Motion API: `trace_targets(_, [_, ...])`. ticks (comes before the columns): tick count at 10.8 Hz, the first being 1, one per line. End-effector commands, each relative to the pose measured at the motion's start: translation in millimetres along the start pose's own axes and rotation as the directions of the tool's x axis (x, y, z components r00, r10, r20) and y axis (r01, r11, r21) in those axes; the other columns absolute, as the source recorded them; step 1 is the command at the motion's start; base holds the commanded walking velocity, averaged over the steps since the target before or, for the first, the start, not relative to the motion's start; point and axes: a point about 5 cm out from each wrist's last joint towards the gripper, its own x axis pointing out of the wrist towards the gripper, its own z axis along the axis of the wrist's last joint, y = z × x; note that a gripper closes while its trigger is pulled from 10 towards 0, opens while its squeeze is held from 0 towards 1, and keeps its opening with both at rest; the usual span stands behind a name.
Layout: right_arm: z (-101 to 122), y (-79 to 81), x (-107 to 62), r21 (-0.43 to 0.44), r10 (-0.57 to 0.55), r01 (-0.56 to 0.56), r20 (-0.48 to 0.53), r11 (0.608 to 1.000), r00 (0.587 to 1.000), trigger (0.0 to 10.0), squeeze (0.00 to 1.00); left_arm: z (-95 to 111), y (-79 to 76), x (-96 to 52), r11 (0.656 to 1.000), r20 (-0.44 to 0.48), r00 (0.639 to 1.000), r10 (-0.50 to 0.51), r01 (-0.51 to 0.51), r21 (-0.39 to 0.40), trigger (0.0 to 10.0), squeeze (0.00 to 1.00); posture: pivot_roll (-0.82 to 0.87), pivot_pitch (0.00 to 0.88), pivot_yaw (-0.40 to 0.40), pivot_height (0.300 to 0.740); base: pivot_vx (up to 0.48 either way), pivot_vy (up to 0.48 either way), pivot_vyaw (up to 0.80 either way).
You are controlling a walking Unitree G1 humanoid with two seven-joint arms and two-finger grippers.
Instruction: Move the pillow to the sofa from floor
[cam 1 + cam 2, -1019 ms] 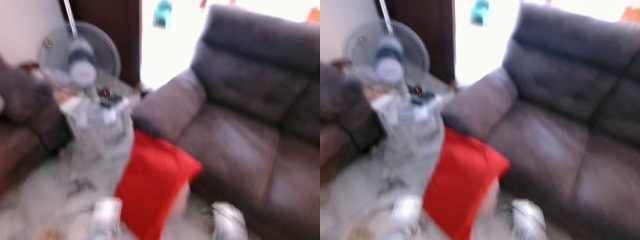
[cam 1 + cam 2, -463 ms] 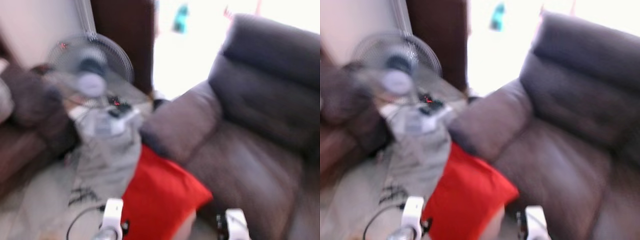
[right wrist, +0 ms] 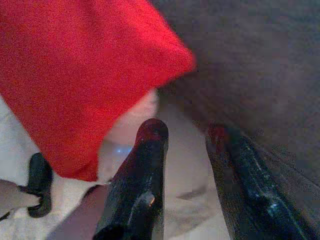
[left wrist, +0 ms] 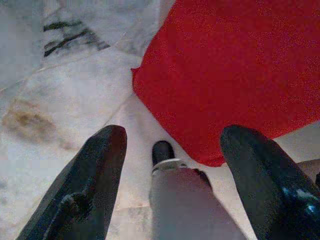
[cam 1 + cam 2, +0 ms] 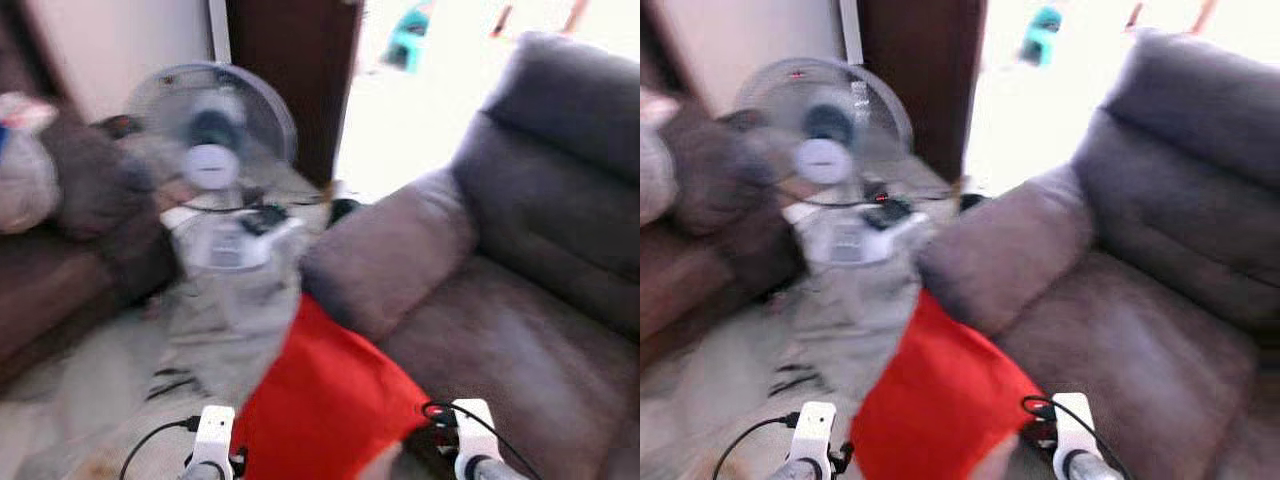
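While the red pillow (image 5: 325, 400) lies on the floor (image 4: 60, 100) beside the sofa (image 5: 520, 300), our hands, left hand (image 4: 170, 145) and right hand (image 3: 187, 132), hang open, nothing lifted yet

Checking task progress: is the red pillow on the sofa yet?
No. The red fabric pillow lies on the pale floor, against the brown sofa.

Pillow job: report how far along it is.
Done: nothing; the red pillow lies on the floor against the sofa. In hand: both open grippers, left and right, hover near it. Left: grasp, lift, place on the sofa.
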Motion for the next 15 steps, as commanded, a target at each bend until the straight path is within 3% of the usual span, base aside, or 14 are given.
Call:
trace_targets(1, [-2.4,-2.0,-0.6,0.002,-0.003,0.003,-0.010,1.000,1.000,10.0,0.00,-2.8,0.3,-0.5,1.000,-0.011,1.000,-0.004,0.004,0.000,10.0,0.00,0.06,0.008,-0.083,0.740,0.000,0.000,0.00])
trace_targets(3, [-1.4,-1.5,-0.5,-0.002,0.000,0.000,-0.004,1.000,1.000,10.0,0.00,-2.2,0.0,-0.3,1.000,-0.009,1.000,-0.004,0.004,0.000,10.0,0.00,0.06,0.005,-0.083,0.740,0.000,0.000,0.00])
trace_targets(6, [0.9,-3.8,-0.6,-0.009,-0.005,0.005,0.008,1.000,1.000,10.0,0.00,-1.9,-1.5,-0.2,1.000,-0.009,1.000,-0.004,0.004,-0.001,10.0,0.00,0.06,0.002,-0.087,0.740,0.000,0.000,0.70])
trace_targets(11, [0.8,-6.1,-1.0,0.020,-0.007,0.007,0.008,1.000,1.000,10.0,0.00,-2.1,-1.0,-0.3,1.000,-0.007,1.000,0.002,-0.002,-0.006,10.0,0.00,0.06,0.006,-0.090,0.740,0.000,0.000,0.00])
trace_targets(13, [0.7,-13.6,-2.0,0.088,-0.056,0.055,0.007,0.995,0.998,10.0,0.00,-1.6,0.4,-0.7,1.000,0.010,1.000,0.009,-0.009,-0.007,10.0,0.00,0.06,0.007,-0.091,0.740,0.000,0.000,0.00])
trace_targets(15, [-1.1,-12.1,-2.1,0.074,-0.045,0.044,0.003,0.996,0.999,10.0,0.00,5.0,9.2,-0.9,0.998,0.066,0.996,0.067,-0.067,0.000,10.0,0.00,0.06,0.000,-0.087,0.740,0.000,0.000,0.00])
